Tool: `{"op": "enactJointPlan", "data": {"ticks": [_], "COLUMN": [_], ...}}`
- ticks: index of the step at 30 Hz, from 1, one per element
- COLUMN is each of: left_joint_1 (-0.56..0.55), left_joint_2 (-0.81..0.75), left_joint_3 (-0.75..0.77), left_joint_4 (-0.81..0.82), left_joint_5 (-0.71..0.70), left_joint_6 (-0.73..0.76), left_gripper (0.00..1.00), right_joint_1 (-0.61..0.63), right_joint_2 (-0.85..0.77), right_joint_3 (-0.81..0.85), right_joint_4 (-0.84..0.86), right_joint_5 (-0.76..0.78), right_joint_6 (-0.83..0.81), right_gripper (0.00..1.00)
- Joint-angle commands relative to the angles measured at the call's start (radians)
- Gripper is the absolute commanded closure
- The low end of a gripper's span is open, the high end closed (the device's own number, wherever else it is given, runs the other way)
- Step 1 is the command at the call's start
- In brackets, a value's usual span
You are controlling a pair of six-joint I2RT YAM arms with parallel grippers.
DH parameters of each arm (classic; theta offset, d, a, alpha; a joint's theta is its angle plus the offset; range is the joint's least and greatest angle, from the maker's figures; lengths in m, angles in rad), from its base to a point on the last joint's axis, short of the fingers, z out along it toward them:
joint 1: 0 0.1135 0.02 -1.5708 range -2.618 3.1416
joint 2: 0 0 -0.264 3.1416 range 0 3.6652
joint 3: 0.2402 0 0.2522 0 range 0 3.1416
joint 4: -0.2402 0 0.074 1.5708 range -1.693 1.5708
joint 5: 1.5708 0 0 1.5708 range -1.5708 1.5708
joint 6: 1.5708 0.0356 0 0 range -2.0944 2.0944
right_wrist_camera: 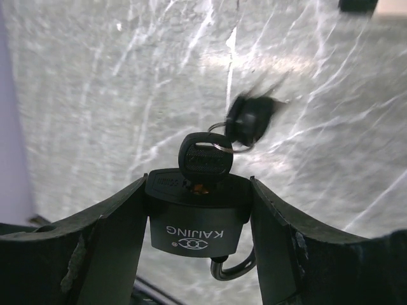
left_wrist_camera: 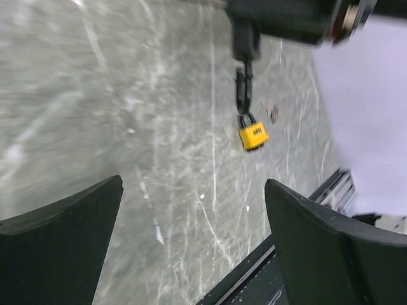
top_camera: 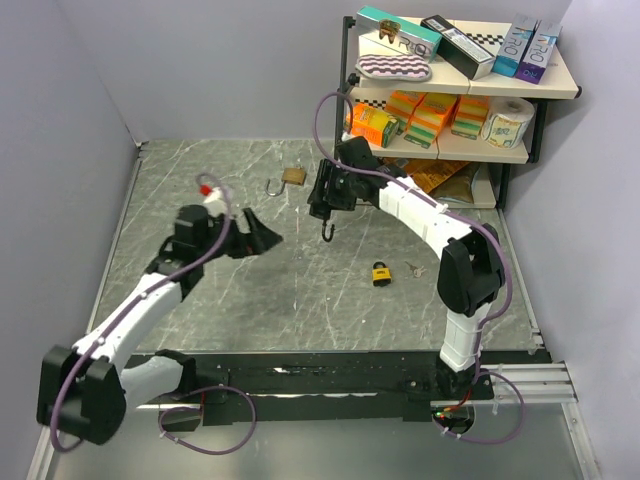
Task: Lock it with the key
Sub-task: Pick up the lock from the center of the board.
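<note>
My right gripper (top_camera: 325, 203) (right_wrist_camera: 198, 182) is shut on a black padlock (right_wrist_camera: 194, 219) marked KAIJING and holds it above the table. A black-headed key (right_wrist_camera: 205, 157) sits in its keyhole, and a second key (right_wrist_camera: 251, 119) dangles blurred from the ring. The shackle (right_wrist_camera: 232, 268) stands open. In the top view the shackle hangs below the fingers. My left gripper (top_camera: 262, 240) (left_wrist_camera: 194, 184) is open and empty, left of the right gripper and facing it. In the left wrist view the right gripper (left_wrist_camera: 280, 16) shows at the top.
A yellow padlock (top_camera: 381, 273) (left_wrist_camera: 253, 135) lies on the table with loose keys (top_camera: 413, 268) beside it. A brass padlock (top_camera: 293, 176) with an open shackle lies farther back. A shelf (top_camera: 455, 95) of boxes and sponges stands at the back right.
</note>
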Motion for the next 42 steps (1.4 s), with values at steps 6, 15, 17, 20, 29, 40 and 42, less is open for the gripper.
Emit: {"op": "enactJointPlan", "data": {"ticks": [6, 15, 17, 20, 29, 40, 42], "left_joint_1": [-0.275, -0.362, -0.369, -0.378, -0.401, -0.415, -0.419], "left_joint_2": [0.172, 0.295, 0.318, 0.338, 0.364, 0.407, 0.402], "left_joint_3": [0.101, 0.132, 0.144, 0.148, 0.145, 0.165, 0.165], "left_joint_4": [0.184, 0.277, 0.271, 0.257, 0.242, 0.205, 0.204], "left_joint_5": [-0.308, -0.34, -0.352, -0.361, -0.389, -0.383, -0.386], "left_joint_6": [0.064, 0.047, 0.047, 0.041, 0.012, -0.014, -0.011], "left_gripper": [0.07, 0.19, 0.22, 0.25, 0.41, 0.56, 0.56], "right_joint_1": [0.036, 0.046, 0.051, 0.06, 0.075, 0.079, 0.077], "right_joint_2": [-0.079, -0.067, -0.065, -0.065, -0.058, -0.065, -0.065], "right_joint_3": [0.058, 0.035, 0.035, 0.035, 0.036, 0.03, 0.028], "right_joint_4": [-0.045, -0.056, -0.064, -0.07, -0.068, -0.064, -0.064], "right_joint_5": [0.026, -0.026, -0.032, -0.038, -0.049, -0.044, -0.041], "right_joint_6": [0.259, 0.335, 0.35, 0.361, 0.365, 0.355, 0.352], "right_gripper": [1.0, 1.0, 1.0, 1.0, 1.0, 1.0, 1.0]}}
